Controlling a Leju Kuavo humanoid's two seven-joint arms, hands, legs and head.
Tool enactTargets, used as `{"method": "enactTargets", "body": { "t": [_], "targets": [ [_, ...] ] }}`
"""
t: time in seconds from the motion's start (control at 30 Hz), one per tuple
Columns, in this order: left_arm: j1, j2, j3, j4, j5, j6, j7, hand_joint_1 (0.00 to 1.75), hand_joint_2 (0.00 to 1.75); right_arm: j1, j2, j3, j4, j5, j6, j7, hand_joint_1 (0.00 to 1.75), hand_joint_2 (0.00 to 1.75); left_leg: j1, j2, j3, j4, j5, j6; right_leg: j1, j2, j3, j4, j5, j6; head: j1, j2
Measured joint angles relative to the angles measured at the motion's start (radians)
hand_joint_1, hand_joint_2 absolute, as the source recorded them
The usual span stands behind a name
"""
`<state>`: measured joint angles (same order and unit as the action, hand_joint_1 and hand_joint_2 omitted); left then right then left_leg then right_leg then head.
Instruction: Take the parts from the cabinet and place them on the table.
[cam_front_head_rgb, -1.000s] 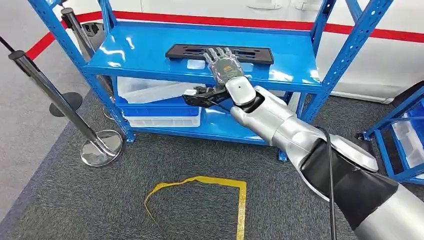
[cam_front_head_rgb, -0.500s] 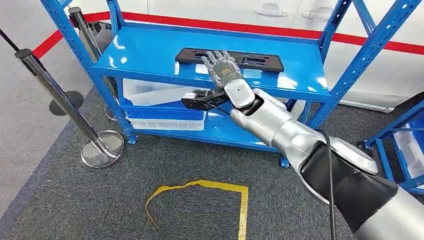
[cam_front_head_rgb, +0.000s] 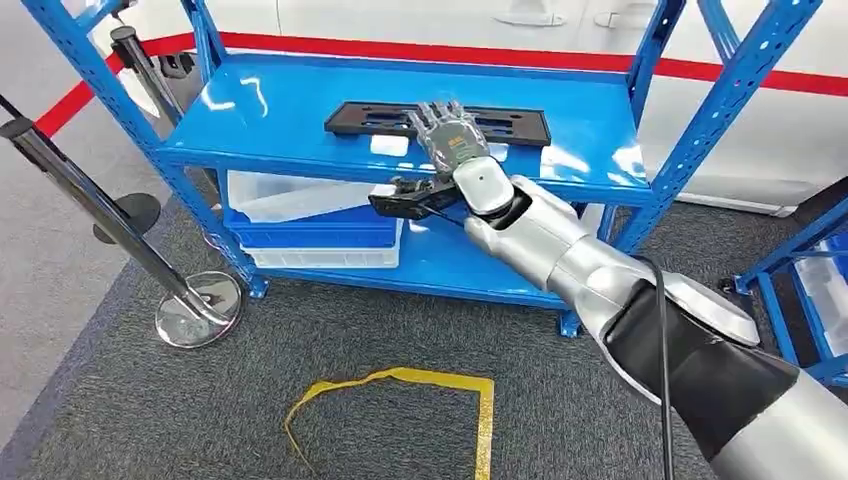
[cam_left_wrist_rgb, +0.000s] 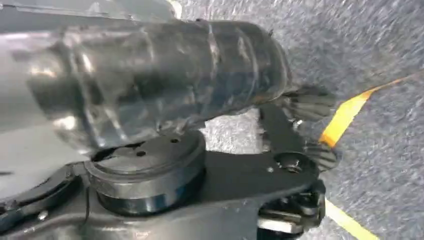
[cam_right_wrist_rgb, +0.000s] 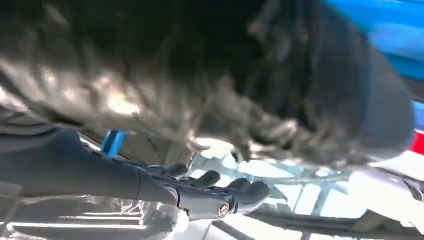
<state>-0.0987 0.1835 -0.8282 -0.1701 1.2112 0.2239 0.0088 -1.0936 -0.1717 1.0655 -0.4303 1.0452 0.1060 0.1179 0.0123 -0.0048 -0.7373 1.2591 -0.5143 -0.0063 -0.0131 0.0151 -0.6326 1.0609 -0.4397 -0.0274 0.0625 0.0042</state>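
Observation:
A long flat black part (cam_front_head_rgb: 370, 118) with slots lies on the top shelf of the blue cabinet (cam_front_head_rgb: 270, 100). My right hand (cam_front_head_rgb: 452, 140) reaches over the shelf's front edge. It lies flat over the middle of the part with its fingers spread, and its thumb sticks out below the shelf edge. It holds nothing. In the right wrist view the fingers (cam_right_wrist_rgb: 220, 192) are stretched out straight. My left hand (cam_left_wrist_rgb: 300, 130) hangs over the grey carpet, blurred, with nothing in it.
White bins (cam_front_head_rgb: 290, 195) and a blue bin (cam_front_head_rgb: 310, 232) sit on the cabinet's lower shelf. A chrome stanchion (cam_front_head_rgb: 90, 215) with a round base (cam_front_head_rgb: 198, 308) stands at the left. Yellow tape (cam_front_head_rgb: 400, 378) marks the carpet. Another blue rack (cam_front_head_rgb: 815, 290) stands at the right.
The head camera has shifted, so the whole scene sits slightly differently. My right hand stays flat over the middle of the black part.

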Motion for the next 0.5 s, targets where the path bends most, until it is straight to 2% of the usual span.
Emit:
{"method": "enactTargets", "body": {
  "t": [0.03, 0.07, 0.1, 0.13, 0.17, 0.23, 0.27, 0.3, 0.33, 0.4, 0.43, 0.47, 0.5],
  "targets": [
    [0.000, 0.000, 0.000, 0.000, 0.000, 0.000, 0.001, 0.00, 0.00, -0.001, 0.000, 0.000, 0.000, 0.000, 0.000, 0.000, 0.00, 0.00, -0.003, 0.000, 0.036, -0.089, 0.057, 0.009, 0.003, 0.000, 0.009, 0.000, -0.005, 0.001, 0.000, 0.000],
    [-0.001, 0.002, 0.000, 0.000, 0.001, 0.000, 0.001, 0.00, 0.00, -0.001, 0.000, 0.000, -0.001, 0.000, 0.000, 0.000, 0.00, 0.00, -0.009, 0.000, 0.073, -0.180, 0.107, 0.023, 0.004, 0.000, 0.018, -0.002, -0.010, 0.001, 0.000, 0.000],
    [-0.002, 0.006, 0.000, 0.001, 0.000, 0.000, 0.002, 0.00, 0.00, 0.000, 0.000, 0.000, -0.001, -0.004, 0.000, 0.000, 0.00, 0.00, -0.012, 0.002, 0.091, -0.197, 0.092, 0.035, 0.002, 0.000, 0.020, -0.011, -0.011, 0.003, 0.002, 0.000],
    [-0.001, 0.005, 0.000, 0.001, 0.000, 0.000, 0.002, 0.00, 0.00, 0.001, 0.000, 0.000, -0.001, -0.007, 0.003, 0.000, 0.00, 0.00, -0.021, 0.001, 0.096, -0.219, 0.098, 0.041, 0.003, 0.002, 0.020, -0.013, -0.009, 0.008, 0.002, 0.000],
    [-0.003, 0.005, -0.001, 0.001, 0.000, -0.003, 0.003, 0.00, 0.00, 0.005, 0.000, -0.001, -0.001, -0.013, 0.005, -0.001, 0.00, 0.00, -0.022, 0.002, 0.103, -0.233, 0.087, 0.046, 0.000, 0.001, 0.017, -0.014, -0.007, 0.014, 0.000, 0.000],
    [-0.002, 0.006, -0.001, 0.001, 0.000, -0.005, 0.000, 0.00, 0.00, 0.015, -0.001, -0.005, -0.002, -0.035, 0.008, -0.004, 0.00, 0.00, -0.022, 0.001, 0.112, -0.248, 0.087, 0.047, 0.002, 0.001, 0.024, -0.028, -0.006, 0.025, 0.001, 0.000],
    [0.001, 0.006, -0.001, 0.002, -0.001, -0.005, -0.001, 0.00, 0.00, 0.020, -0.004, -0.009, -0.003, -0.047, 0.008, -0.004, 0.00, 0.00, -0.007, 0.005, 0.130, -0.273, 0.095, 0.045, 0.002, -0.003, 0.022, -0.019, -0.015, 0.030, 0.003, 0.000],
    [0.001, 0.003, -0.001, 0.001, -0.001, -0.007, -0.002, 0.00, 0.00, 0.019, -0.006, -0.016, -0.003, -0.057, 0.010, -0.005, 0.00, 0.00, -0.010, 0.005, 0.140, -0.281, 0.094, 0.048, 0.004, -0.005, 0.011, 0.011, -0.030, 0.032, 0.007, 0.000],
    [-0.001, 0.003, -0.001, 0.001, -0.001, -0.008, -0.003, 0.00, 0.00, 0.019, -0.006, -0.021, -0.003, -0.062, 0.010, -0.005, 0.00, 0.00, -0.010, 0.006, 0.144, -0.281, 0.092, 0.053, 0.004, -0.004, -0.021, 0.075, -0.058, 0.032, 0.008, 0.000],
    [-0.003, 0.003, -0.001, 0.001, -0.001, -0.008, -0.003, 0.00, 0.00, 0.028, -0.007, -0.023, -0.002, -0.077, 0.018, -0.010, 0.00, 0.00, -0.011, 0.005, 0.152, -0.279, 0.083, 0.056, 0.002, -0.005, -0.109, 0.229, -0.109, 0.037, 0.008, 0.000],
    [-0.003, 0.002, -0.001, 0.001, -0.001, -0.009, -0.004, 0.00, 0.00, 0.037, -0.009, -0.025, -0.002, -0.092, 0.022, -0.012, 0.00, 0.00, -0.010, 0.005, 0.156, -0.277, 0.078, 0.056, 0.001, -0.005, -0.139, 0.269, -0.109, 0.039, 0.008, 0.000],
    [-0.001, 0.002, -0.001, 0.001, -0.001, -0.010, -0.005, 0.00, 0.00, 0.042, -0.010, -0.027, -0.001, -0.112, 0.033, -0.016, 0.00, 0.00, -0.009, 0.003, 0.161, -0.272, 0.070, 0.054, -0.001, -0.006, -0.144, 0.258, -0.083, 0.042, 0.008, 0.000],
    [0.000, 0.002, -0.001, 0.001, -0.001, -0.011, -0.006, 0.00, 0.00, 0.043, -0.011, -0.034, 0.000, -0.135, 0.044, -0.018, 0.00, 0.00, -0.008, 0.001, 0.165, -0.265, 0.063, 0.051, -0.004, -0.007, -0.129, 0.213, -0.043, 0.044, 0.008, 0.000]
  ]
}}
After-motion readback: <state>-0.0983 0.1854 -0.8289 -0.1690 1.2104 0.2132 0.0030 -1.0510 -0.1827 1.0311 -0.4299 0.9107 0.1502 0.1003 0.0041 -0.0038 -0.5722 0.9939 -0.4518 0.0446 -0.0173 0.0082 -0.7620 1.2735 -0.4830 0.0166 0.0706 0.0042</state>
